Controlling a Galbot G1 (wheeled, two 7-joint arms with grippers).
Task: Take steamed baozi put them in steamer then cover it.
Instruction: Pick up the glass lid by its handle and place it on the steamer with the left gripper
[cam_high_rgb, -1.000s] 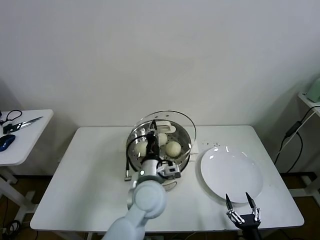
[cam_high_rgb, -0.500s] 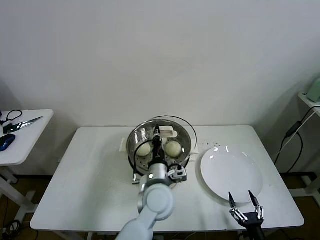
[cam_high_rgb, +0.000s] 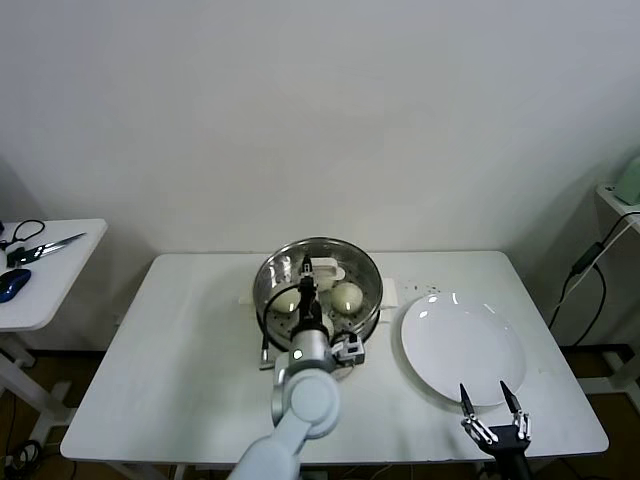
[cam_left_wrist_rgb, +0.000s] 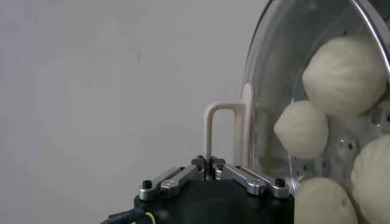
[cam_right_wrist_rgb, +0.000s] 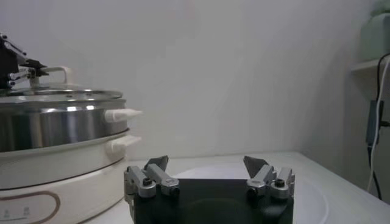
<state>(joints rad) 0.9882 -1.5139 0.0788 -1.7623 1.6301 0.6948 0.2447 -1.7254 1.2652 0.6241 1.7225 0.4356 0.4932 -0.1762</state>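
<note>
The steamer stands at the table's middle back, with the clear glass cover lying level on its rim. My left gripper is above the cover's centre, shut on its cream handle. Several cream-white baozi show through the glass on the perforated tray; two of them are plain in the head view. In the right wrist view the cover sits flat on the steel pot. My right gripper hangs open and empty at the table's front right, near the plate's front edge.
A flat white plate lies right of the steamer. The white table has bare surface left of the steamer. A small side table at far left carries scissors. A cable hangs by a shelf at far right.
The cover, earlier tilted up over the steamer, has come down level onto the rim, still held by my left gripper. The left arm shifted slightly right. The right gripper drifted a little to the right.
</note>
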